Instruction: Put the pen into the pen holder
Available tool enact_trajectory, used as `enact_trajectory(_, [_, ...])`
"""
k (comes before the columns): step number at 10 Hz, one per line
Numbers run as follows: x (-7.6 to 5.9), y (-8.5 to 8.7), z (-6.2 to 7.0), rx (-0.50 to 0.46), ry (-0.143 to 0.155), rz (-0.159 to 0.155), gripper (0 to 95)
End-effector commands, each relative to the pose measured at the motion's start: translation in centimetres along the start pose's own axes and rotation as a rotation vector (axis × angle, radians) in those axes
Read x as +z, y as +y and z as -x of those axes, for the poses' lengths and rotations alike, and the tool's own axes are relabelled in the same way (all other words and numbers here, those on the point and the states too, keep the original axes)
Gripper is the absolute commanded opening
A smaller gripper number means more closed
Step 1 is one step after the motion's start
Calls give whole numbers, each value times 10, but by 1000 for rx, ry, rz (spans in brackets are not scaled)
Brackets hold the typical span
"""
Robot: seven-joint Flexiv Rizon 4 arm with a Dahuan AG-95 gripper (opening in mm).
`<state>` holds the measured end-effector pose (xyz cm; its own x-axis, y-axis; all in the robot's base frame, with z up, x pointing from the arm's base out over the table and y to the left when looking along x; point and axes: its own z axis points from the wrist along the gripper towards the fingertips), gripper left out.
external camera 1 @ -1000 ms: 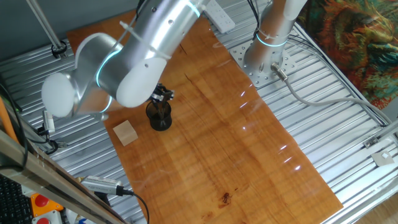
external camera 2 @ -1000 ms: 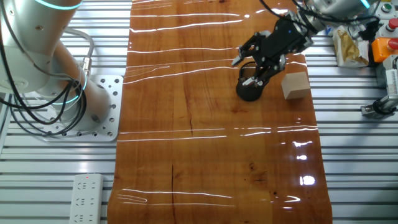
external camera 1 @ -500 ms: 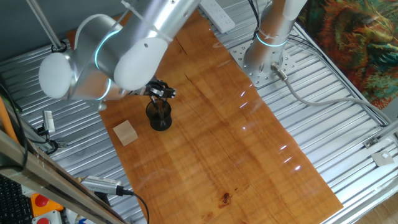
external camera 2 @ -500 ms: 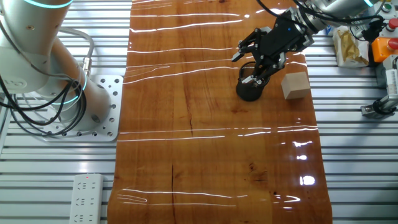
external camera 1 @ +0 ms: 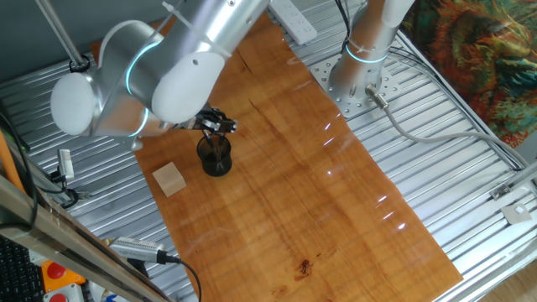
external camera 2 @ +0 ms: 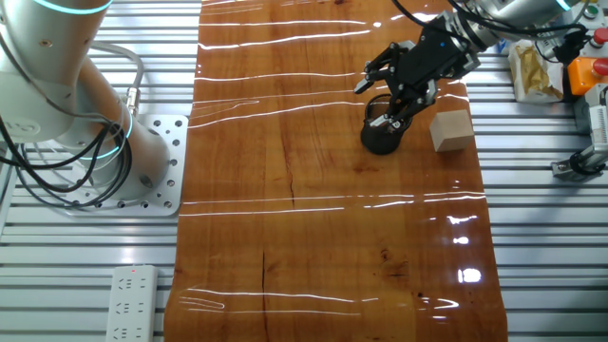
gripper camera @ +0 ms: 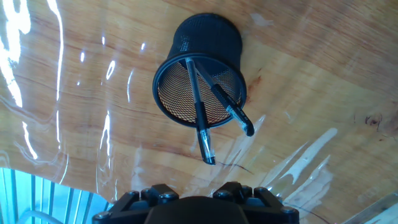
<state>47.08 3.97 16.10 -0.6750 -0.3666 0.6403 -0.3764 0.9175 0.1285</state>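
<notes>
The pen holder [gripper camera: 205, 68] is a small black mesh cup standing on the wooden table; it also shows in one fixed view [external camera 1: 215, 157] and in the other fixed view [external camera 2: 382, 136]. Two dark pens lean inside it, one [gripper camera: 198, 112] to the left and one [gripper camera: 231, 111] to the right, their ends sticking out over the rim. My gripper [external camera 2: 385, 95] hovers just above the cup with its fingers spread and nothing between them; it also shows in one fixed view [external camera 1: 216, 126]. In the hand view only the gripper's black base shows at the bottom edge.
A pale wooden block [external camera 1: 169, 179] lies on the table close beside the cup, also seen in the other fixed view [external camera 2: 451, 130]. The wooden board [external camera 2: 323, 237] is flanked by ribbed metal. A white power strip [external camera 2: 131, 302] lies off the board.
The gripper has stayed nearly in place above the cup over the last second. The pens stay in the holder. Little differs from half a second ago.
</notes>
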Motion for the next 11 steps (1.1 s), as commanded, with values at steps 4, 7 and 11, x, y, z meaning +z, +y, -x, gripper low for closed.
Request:
enact_trajectory(4, [1,0,-1,0,-3,-1,570])
enact_trajectory(7, [1,0,-1,0,-3,-1,570])
enact_trajectory(11, [-12,2,-2,325,-773,-146,380])
